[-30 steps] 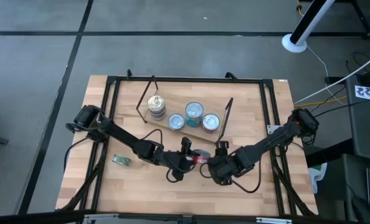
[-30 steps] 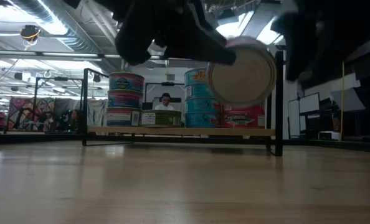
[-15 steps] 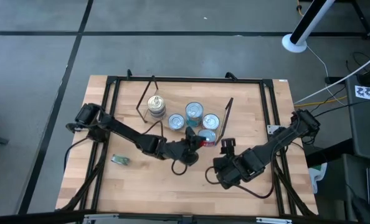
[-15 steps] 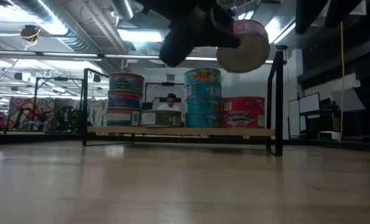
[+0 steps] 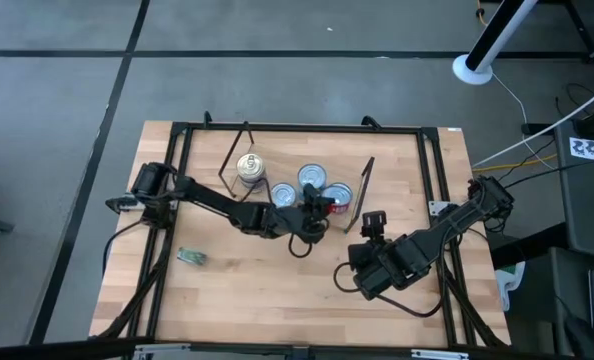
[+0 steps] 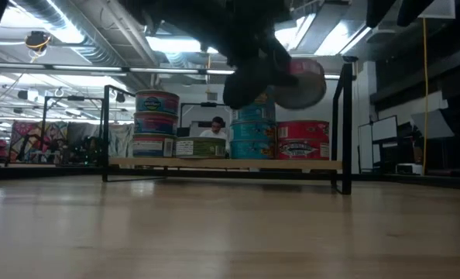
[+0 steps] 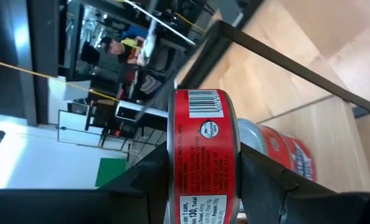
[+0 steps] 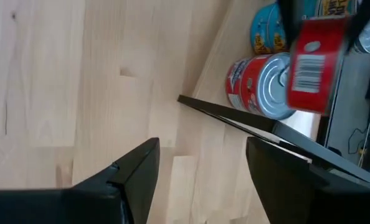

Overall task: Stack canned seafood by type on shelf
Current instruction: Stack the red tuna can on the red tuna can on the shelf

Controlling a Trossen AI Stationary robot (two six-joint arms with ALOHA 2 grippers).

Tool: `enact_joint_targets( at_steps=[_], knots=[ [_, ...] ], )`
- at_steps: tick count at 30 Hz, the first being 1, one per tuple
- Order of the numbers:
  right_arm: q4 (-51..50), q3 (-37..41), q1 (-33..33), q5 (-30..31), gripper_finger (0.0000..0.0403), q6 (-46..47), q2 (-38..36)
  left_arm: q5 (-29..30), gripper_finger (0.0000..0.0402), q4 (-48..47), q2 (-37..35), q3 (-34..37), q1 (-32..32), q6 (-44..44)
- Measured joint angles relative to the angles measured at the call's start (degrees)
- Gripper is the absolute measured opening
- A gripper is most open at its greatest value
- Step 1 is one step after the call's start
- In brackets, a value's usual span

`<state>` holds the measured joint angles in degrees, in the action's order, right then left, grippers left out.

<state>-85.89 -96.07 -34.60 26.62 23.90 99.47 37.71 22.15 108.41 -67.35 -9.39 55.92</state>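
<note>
Red tin (image 7: 202, 158), clamped in left end effector (image 5: 315, 208), now moved over shelf (image 6: 214, 163), above matching tin (image 8: 260, 84); right end effector (image 8: 200, 163) apart, backed off.

left gripper (image 5: 320, 207) carried red can (image 7: 202, 163) from near table front up to shelf (image 6: 222, 163), now over red can on shelf (image 6: 302, 141). right gripper (image 5: 375, 222) backed away from left gripper.

Grey floor (image 5: 57, 150) crossed by dark lines; white pole base (image 5: 473, 68); ceiling strip lights (image 6: 191, 45); seated person (image 6: 216, 127) beyond.
</note>
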Motion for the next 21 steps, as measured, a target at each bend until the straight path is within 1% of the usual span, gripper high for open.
enact_joint_targets(
  at_steps=[12,17,21],
  knots=[
    [0.38,0.00,0.12,0.84,0.0239,0.02,0.01,-1.26,0.0153,1.37,3.47,0.00,2.18,0.32],
    [0.50,0.00,0.12,0.85,0.0239,0.02,0.01,-1.33,0.0154,2.84,5.00,-0.11,3.12,4.94],
    [0.59,0.00,0.12,0.84,0.0239,0.02,-0.01,-1.62,0.0154,4.37,5.63,-0.11,3.21,6.46]
  ],
)
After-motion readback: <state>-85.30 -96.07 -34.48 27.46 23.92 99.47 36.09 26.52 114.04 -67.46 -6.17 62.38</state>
